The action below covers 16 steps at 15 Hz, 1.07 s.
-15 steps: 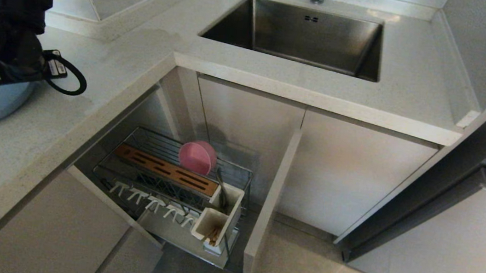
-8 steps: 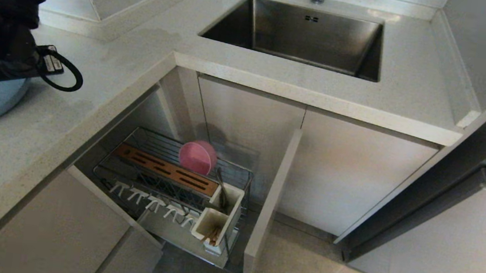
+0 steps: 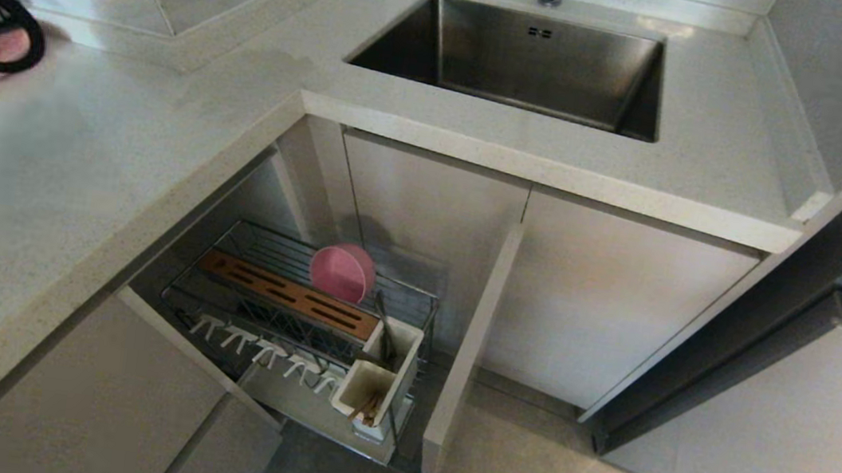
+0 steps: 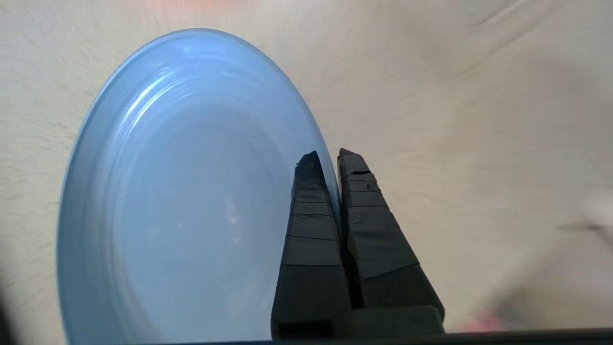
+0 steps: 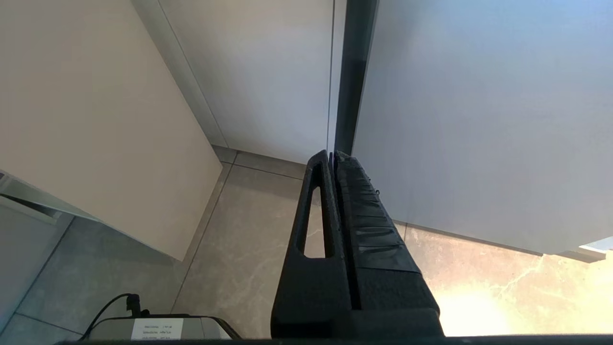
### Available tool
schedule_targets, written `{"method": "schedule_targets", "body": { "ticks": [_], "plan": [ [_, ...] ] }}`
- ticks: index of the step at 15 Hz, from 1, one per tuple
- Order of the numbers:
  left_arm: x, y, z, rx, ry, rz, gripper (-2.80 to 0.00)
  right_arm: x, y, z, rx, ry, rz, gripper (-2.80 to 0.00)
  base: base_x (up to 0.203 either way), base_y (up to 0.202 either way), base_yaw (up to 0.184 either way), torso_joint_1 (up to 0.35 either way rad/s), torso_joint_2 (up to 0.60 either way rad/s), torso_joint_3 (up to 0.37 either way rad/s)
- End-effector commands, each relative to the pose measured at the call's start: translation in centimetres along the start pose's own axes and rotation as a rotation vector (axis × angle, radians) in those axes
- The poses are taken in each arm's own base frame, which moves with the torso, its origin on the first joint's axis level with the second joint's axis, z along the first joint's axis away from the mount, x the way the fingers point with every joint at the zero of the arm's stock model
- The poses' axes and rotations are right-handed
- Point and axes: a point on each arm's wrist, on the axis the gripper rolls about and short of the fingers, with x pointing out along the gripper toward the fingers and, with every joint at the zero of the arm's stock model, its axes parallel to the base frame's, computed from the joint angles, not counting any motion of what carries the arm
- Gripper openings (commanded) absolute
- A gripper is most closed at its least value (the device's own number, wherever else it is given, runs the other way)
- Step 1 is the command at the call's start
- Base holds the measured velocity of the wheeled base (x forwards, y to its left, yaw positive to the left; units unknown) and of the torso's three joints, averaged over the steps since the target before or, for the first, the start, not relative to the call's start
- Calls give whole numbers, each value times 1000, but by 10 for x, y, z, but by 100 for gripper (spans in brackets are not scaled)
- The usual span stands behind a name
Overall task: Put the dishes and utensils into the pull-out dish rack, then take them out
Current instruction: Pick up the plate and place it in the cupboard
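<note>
Loading is partly done: pink bowl (image 3: 342, 272) sits on edge in the pull-out dish rack (image 3: 413, 304), chopsticks (image 3: 368, 407) in its utensil box (image 3: 405, 363). Blue plate (image 4: 182, 191) is off the rack, above the counter (image 3: 118, 151), rim clamped in left gripper (image 4: 329, 160). Right gripper (image 5: 333, 158) hangs closed, empty, near the floor.

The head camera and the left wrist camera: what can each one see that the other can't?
Only the head view shows the sink, the pull-out dish rack and the pink bowl standing in it. Only the left wrist view shows the left gripper's fingers shut on the rim of the blue plate. Both show that plate and the pale countertop.
</note>
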Motion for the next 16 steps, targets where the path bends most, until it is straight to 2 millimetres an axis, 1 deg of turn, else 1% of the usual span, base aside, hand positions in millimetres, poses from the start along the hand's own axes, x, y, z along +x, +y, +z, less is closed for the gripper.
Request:
{"method": "schedule_targets", "body": {
  "ticks": [1,3,4,7,10,11,12,14,16],
  "plan": [
    [-54,14,19,-42,-87,-53,-280,0,0,0,0,0,0,-280,0,0,0,0,0,0],
    [-93,18,23,-56,-118,-142,-280,0,0,0,0,1,0,-280,0,0,0,0,0,0],
    [-110,18,24,-61,-126,-197,-280,0,0,0,0,0,0,-280,0,0,0,0,0,0],
    [-145,26,25,-48,-143,-308,-280,0,0,0,0,1,0,-280,0,0,0,0,0,0],
    [-169,38,15,-39,-96,-375,-280,0,0,0,0,1,0,-280,0,0,0,0,0,0],
    [-177,43,13,-75,-85,-407,-280,0,0,0,0,0,0,-280,0,0,0,0,0,0],
    [-181,46,10,-115,-65,-424,-280,0,0,0,0,1,0,-280,0,0,0,0,0,0],
    [-178,47,-2,-118,-24,-420,-280,0,0,0,0,1,0,-280,0,0,0,0,0,0],
    [-181,45,-7,-221,31,-477,-280,0,0,0,0,1,0,-280,0,0,0,0,0,0]
  ]
}}
